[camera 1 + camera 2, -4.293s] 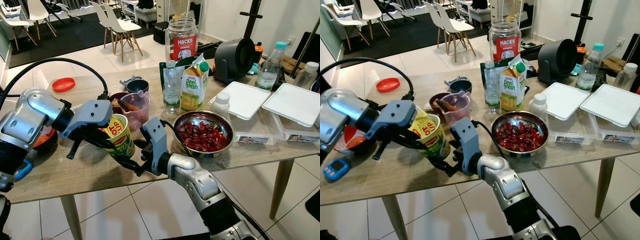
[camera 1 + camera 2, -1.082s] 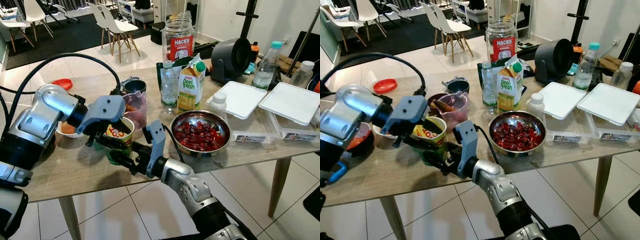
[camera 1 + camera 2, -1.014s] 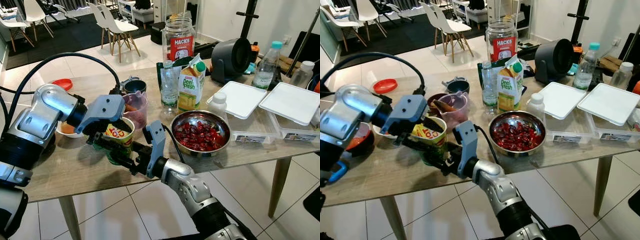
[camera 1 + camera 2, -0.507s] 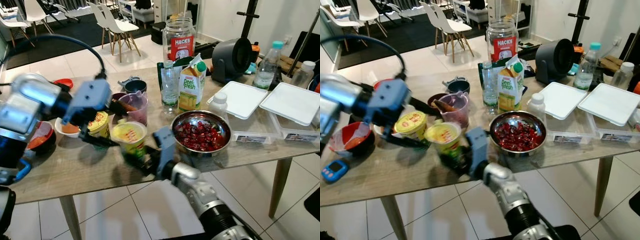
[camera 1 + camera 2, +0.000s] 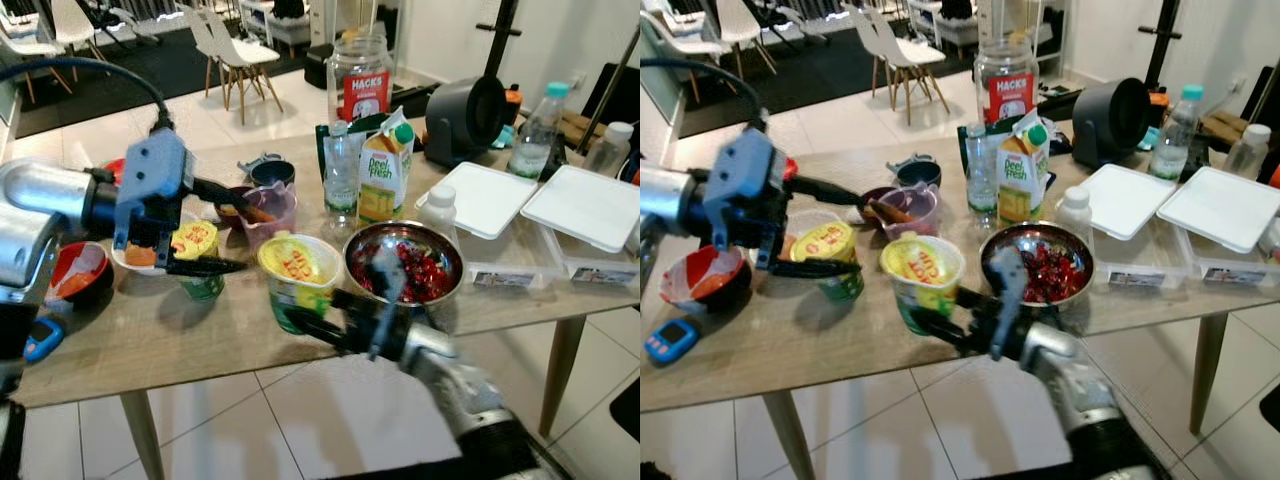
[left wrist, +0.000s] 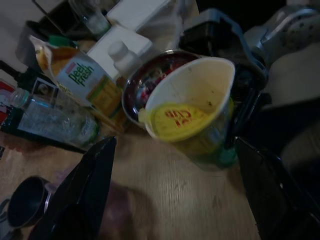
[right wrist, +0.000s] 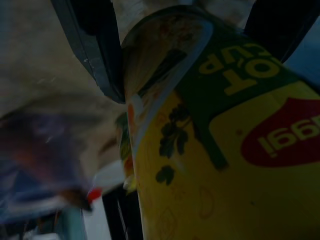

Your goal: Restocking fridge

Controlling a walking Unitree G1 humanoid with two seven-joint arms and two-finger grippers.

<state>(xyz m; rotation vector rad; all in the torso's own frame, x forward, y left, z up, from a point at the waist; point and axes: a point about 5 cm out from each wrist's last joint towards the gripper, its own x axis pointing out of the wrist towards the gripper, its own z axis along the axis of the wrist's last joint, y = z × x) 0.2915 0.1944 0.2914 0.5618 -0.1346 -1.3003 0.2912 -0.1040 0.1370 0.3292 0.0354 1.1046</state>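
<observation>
— Where was the left gripper (image 5: 205, 228)?
— At nine o'clock, high above the table (image 5: 150, 330), fingers spread and empty.
— And the large noodle cup (image 5: 298, 280)?
— Centre, upright, pinched low in the right gripper (image 5: 318, 325), which reached in from four o'clock; the right arm was nearer.

— What can't be made out?

— The right hand (image 5: 330, 325) is smeared by motion; its fingers blur against the noodle cup (image 5: 297, 281) at the counter's (image 5: 150, 335) front edge, though the right wrist view shows the cup between them. The right wrist view cuts that cup off at the bottom and right.

— And the left?

— The left hand (image 5: 820, 230) hides part of a second cup (image 5: 832, 258). The white containers (image 5: 585, 215) run off at the counter's right end.
</observation>
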